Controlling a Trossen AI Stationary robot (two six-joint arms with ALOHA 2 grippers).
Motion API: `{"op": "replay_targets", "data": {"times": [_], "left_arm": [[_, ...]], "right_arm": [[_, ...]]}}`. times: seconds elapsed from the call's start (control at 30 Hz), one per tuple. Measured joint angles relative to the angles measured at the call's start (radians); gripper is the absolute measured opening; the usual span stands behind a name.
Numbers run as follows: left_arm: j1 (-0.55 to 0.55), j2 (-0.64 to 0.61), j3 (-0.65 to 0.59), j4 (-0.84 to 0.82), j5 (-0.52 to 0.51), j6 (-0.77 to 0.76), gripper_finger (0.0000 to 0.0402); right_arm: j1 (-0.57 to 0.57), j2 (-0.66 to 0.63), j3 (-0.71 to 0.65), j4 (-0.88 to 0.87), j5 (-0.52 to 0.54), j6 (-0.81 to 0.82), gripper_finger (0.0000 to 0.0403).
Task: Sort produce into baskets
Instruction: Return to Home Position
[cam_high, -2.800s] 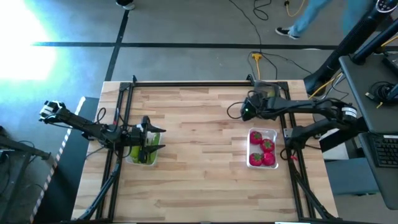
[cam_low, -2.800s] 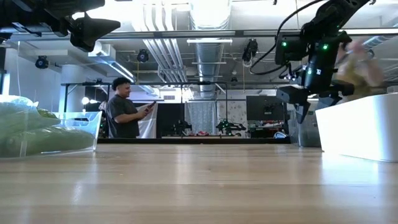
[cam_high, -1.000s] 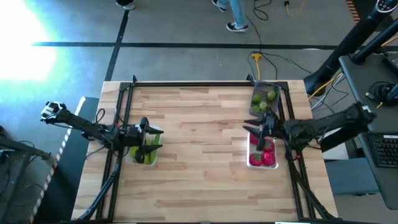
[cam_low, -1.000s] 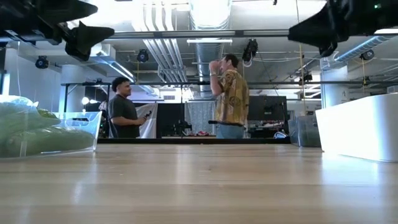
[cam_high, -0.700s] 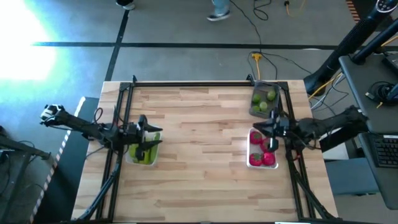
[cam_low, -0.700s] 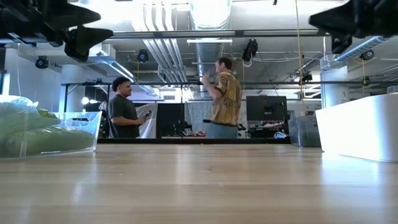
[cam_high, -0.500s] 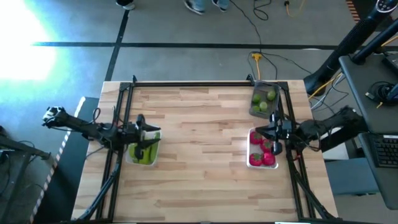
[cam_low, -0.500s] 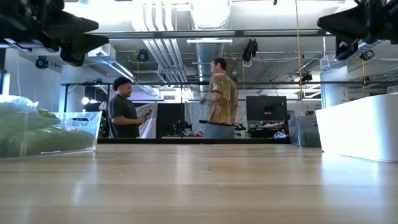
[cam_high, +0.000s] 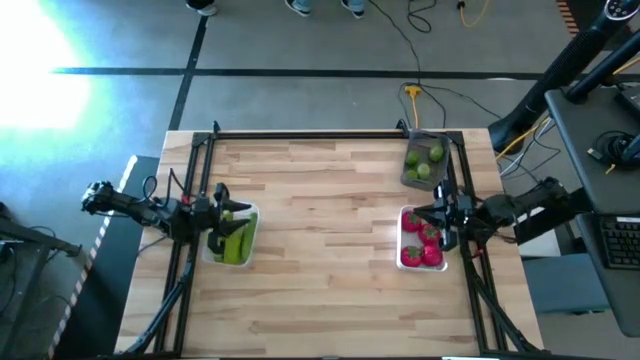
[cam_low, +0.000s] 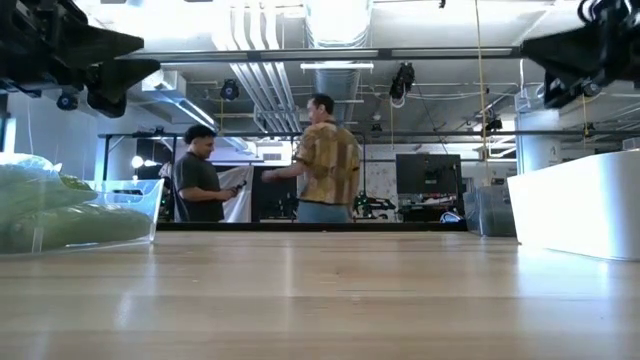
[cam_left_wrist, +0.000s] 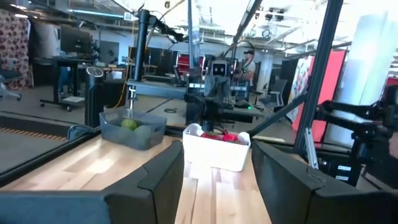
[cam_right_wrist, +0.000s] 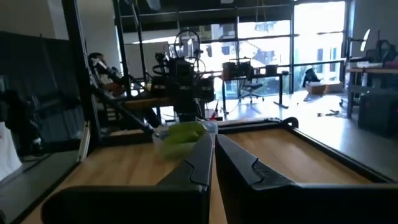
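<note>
Several green cucumbers lie in a clear tray (cam_high: 232, 240) at the table's left, also in the low view (cam_low: 70, 215). Red tomatoes fill a whitish tray (cam_high: 421, 240) at the right. Green limes lie in a dark grey tray (cam_high: 424, 162) at the far right. My left gripper (cam_high: 220, 212) hangs above the cucumber tray's left side, open and empty; its fingers stand wide apart in the left wrist view (cam_left_wrist: 217, 149). My right gripper (cam_high: 428, 218) hangs over the tomato tray, shut and empty; its fingertips meet in the right wrist view (cam_right_wrist: 214, 142).
Black frame rails (cam_high: 300, 133) run along the table's far, left and right edges. The bare wooden middle of the table (cam_high: 320, 230) lies between the trays. Two people (cam_low: 320, 160) stand in the room beyond the table. Cables lie on the floor (cam_high: 420, 60).
My right gripper has risen and moved from the lime tray to above the tomato tray. My left gripper has drawn back toward the table's left edge, above the cucumber tray. A person has walked leftward in the room behind.
</note>
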Motion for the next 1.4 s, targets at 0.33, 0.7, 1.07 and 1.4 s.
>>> {"op": "replay_targets", "data": {"times": [0.33,0.7,1.07,1.4], "left_arm": [[0.003,-0.085,0.0,-0.128,-0.027,0.012,0.0161],[0.004,-0.084,-0.001,-0.158,-0.069,0.004,0.0161],[0.003,-0.056,-0.001,-0.162,-0.044,0.002,0.0161],[0.004,-0.014,-0.001,-0.162,-0.044,0.005,0.0161]], "right_arm": [[-0.01,0.023,-0.048,0.006,0.0,0.057,0.0012],[-0.043,0.032,-0.048,-0.05,-0.029,0.033,0.0012],[-0.044,0.045,-0.048,-0.051,-0.026,0.034,0.0012],[-0.044,0.045,-0.049,-0.051,-0.026,0.033,0.0012]]}}
